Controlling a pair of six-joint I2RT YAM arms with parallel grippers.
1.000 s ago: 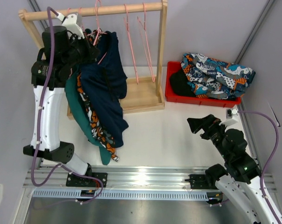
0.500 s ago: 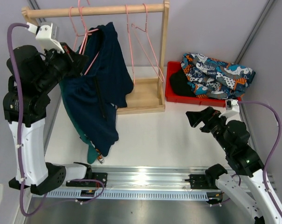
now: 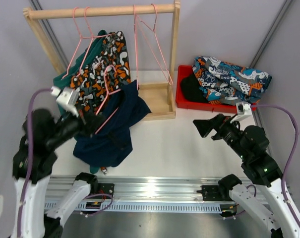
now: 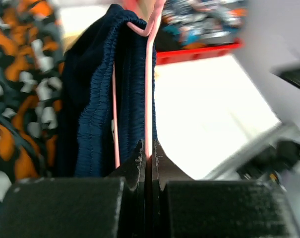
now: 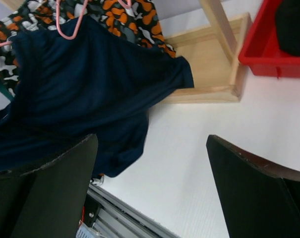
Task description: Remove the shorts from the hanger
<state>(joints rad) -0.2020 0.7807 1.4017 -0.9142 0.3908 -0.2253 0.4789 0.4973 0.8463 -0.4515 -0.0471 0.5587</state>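
One pair of plain navy fabric shorts (image 3: 114,130) drapes from a thin pink wire hanger (image 4: 149,84) in front of the wooden rack (image 3: 100,11) — the left gripper (image 4: 149,148) pinches that wire between jaws pressed together. Orange-grey-white camo shorts (image 3: 106,58) and teal-green shorts (image 3: 65,80) hang on the rack behind. The right gripper (image 3: 202,128) hovers spread wide, empty, near the red plastic bin (image 3: 209,105) holding blue-orange-white patterned shorts (image 3: 230,77) and black shorts (image 3: 191,89)

bare table (image 3: 182,144) centre, navy shorts (image 3: 112,130) blocking left

both arms (image 3: 254,146) are white with black joints and trailing purple cables (image 3: 273,106).
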